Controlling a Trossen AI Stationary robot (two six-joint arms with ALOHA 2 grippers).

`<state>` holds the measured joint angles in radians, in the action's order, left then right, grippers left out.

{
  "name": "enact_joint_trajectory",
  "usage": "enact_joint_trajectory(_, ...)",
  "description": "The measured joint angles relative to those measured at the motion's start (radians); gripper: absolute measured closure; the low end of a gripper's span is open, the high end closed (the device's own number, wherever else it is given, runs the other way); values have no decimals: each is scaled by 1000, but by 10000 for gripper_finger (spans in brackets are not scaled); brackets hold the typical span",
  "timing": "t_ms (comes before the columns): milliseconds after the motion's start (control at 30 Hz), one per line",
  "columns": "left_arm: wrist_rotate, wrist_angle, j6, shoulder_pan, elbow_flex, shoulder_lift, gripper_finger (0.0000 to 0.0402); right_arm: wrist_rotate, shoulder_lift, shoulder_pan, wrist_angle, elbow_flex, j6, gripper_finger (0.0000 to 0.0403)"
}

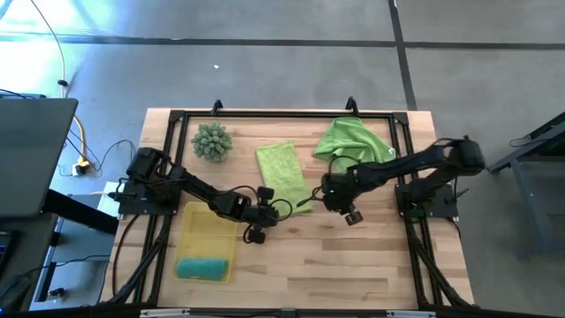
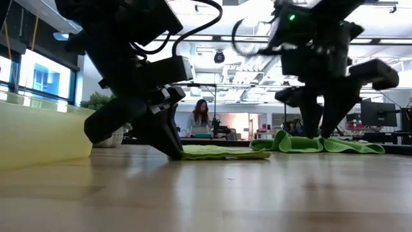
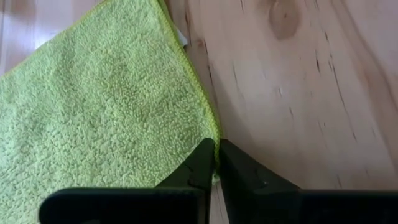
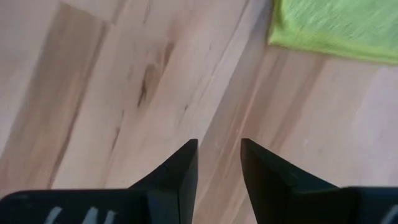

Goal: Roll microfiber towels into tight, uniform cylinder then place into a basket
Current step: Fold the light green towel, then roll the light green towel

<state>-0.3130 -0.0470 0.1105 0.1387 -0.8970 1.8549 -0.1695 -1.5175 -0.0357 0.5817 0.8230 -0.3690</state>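
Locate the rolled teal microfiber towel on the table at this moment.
In the high view, the rolled teal microfiber towel lies inside the translucent yellow plastic basket, at its near end, on the table's left side, just below the left gripper.

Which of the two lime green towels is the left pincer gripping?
The flat lime green towel; left pincer pinches its corner. The crumpled lime towel lies untouched.
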Motion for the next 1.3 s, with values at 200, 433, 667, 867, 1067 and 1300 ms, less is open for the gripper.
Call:
enact_joint_trajectory(200,-3,14,-30,0,1,2,387,47,155,0,-460,-274,94,289)
enact_joint_trajectory(433,-13,32,-29,-3,2,3,387,113,144,-1,-1170,-530,-10,289)
enact_joint_trajectory(667,-16,46,-33,-3,2,3,387,113,6,0,-1145,-468,-51,262)
enact_joint_trajectory(867,-15,45,-56,-2,2,3,387,107,-82,0,-1049,-387,-56,224)
enact_joint_trajectory(1067,-14,44,-67,-2,2,3,387,100,-158,9,-1066,-352,-104,225)
enact_joint_trajectory(1300,-8,47,-83,2,2,2,387,83,-216,23,-1093,-326,-104,277)
